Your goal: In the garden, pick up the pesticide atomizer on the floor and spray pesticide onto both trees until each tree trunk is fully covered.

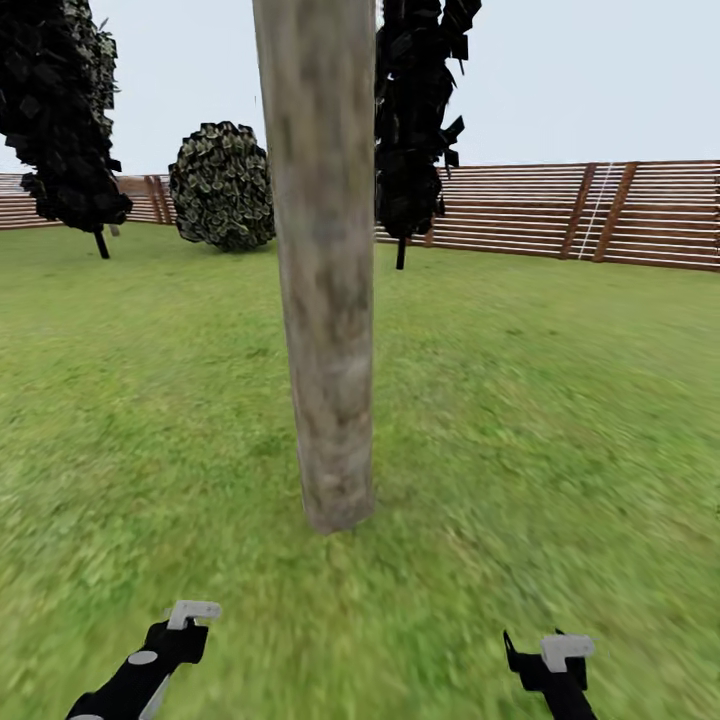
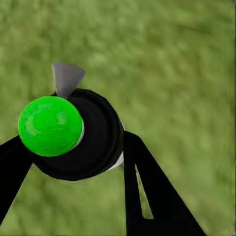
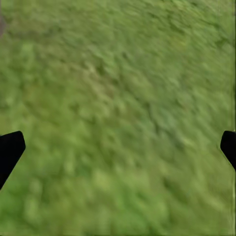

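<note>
Tree trunk (image 1: 325,300) – rough, matt, mottled grey-brown bark. Fence (image 1: 580,212) – wood slats, matt. Lawn (image 1: 560,400) soft, matt grass. Atomizer (image 2: 73,135): glossy green plastic-looking cap, smooth black body w/ slight sheen.

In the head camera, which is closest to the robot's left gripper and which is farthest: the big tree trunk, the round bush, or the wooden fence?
From the left gripper:
1. Tree trunk, nearest, straight ahead, rooted in the grass.
2. Round bush, far back on the left.
3. Wooden fence, farthest, just behind the bush at the lawn's edge.
</note>
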### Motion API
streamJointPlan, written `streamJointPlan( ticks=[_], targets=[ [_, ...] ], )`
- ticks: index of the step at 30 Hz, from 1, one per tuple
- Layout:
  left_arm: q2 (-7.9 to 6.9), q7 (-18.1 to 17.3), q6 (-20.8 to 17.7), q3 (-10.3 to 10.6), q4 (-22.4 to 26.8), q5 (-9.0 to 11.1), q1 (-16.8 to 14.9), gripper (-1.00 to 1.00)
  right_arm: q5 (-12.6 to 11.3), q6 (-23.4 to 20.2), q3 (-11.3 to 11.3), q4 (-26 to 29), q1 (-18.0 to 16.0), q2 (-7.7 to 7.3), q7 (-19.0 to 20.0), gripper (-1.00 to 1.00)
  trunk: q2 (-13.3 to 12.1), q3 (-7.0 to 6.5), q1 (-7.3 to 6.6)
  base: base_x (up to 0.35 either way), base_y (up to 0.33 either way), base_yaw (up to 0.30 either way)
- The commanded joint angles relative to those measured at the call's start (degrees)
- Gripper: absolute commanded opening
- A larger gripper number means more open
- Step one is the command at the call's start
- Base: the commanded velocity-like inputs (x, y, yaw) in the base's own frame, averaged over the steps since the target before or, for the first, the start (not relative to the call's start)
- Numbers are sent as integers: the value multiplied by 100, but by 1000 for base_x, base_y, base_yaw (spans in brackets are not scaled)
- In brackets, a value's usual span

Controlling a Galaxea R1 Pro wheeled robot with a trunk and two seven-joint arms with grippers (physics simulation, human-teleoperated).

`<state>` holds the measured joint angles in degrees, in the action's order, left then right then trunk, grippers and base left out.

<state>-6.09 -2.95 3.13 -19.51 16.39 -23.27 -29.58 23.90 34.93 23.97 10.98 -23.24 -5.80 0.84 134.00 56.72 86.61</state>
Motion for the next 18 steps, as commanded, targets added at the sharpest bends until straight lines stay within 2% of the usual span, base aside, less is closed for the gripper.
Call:
streamJointPlan(
  ticks=[1,3,9,10,14,15,18],
  targets=[
    [110,-12,21,-53,15,-52,-4,-100,53,19,195,-8,-5,1,11,100,2,0,1,145,-230,-214],
    [236,6,17,-59,39,-57,-4,-100,53,15,317,-8,-5,2,12,100,2,-9,1,56,-257,-242],
    [289,13,13,-61,36,-47,-4,-100,53,13,360,-8,-5,9,12,100,2,-34,1,-56,-267,-265],
    [402,-23,-961,-47,90,-52,-87,-100,59,13,363,-8,-5,20,12,100,2,-35,1,0,-1,-87],
    [510,-26,-1359,-43,185,-54,-115,-100,61,13,363,-10,-5,12,12,100,2,-36,1,0,0,-30],
    [326,-614,-2211,-28,241,403,-722,-100,62,13,363,-9,-5,-9,12,100,2,-36,1,0,0,0],
    [342,-612,-2192,10,241,441,-710,-100,62,13,363,-8,-5,-9,12,100,2,-36,1,0,0,0]
  ],
)
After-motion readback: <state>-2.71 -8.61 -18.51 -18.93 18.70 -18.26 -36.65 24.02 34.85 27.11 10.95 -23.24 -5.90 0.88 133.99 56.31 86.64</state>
